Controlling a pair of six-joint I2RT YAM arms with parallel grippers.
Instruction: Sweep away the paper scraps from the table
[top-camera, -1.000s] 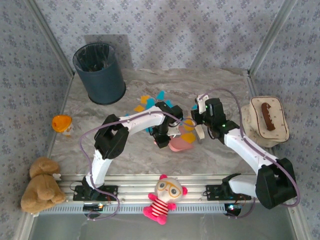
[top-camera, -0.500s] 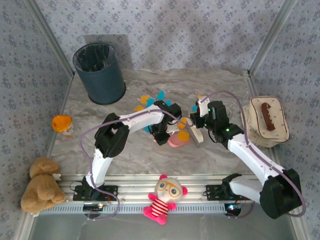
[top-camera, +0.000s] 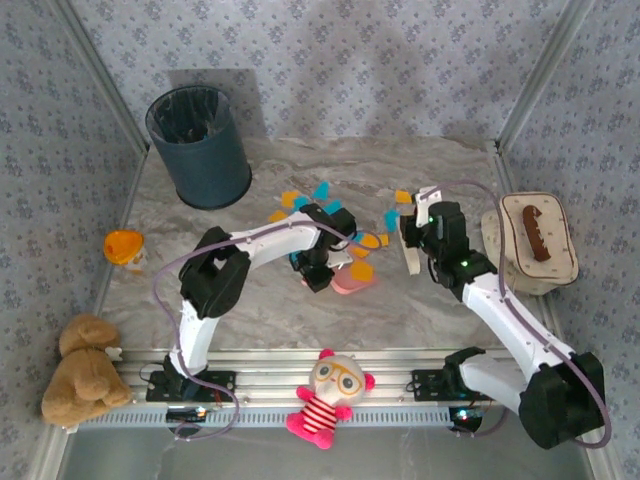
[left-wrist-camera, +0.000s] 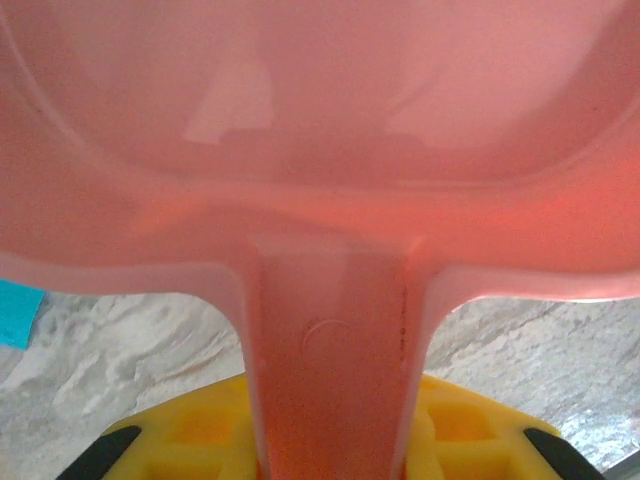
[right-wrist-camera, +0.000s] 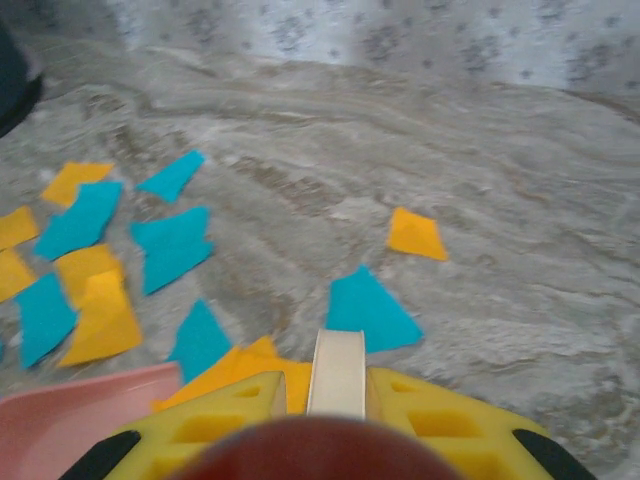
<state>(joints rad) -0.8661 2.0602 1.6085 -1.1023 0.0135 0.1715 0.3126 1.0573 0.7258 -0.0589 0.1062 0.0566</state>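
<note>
The sweeping step seems in hand: left jaws clamp the pink plastic dustpan (left-wrist-camera: 330, 120) by its handle at frame centre, right jaws pinch a cream brush (right-wrist-camera: 337, 372) beside it, and the orange and cyan paper scraps (right-wrist-camera: 170, 245) strewn mid-frame on the grey marble bench (top-camera: 270, 318) need dragging panward.

Dark waste bin (top-camera: 210, 170) rear left. Orange toy (top-camera: 124, 246) and brown teddy bear (top-camera: 84, 370) left. Striped doll (top-camera: 328, 397) front. Cream boxy bag (top-camera: 556, 272) right.
</note>
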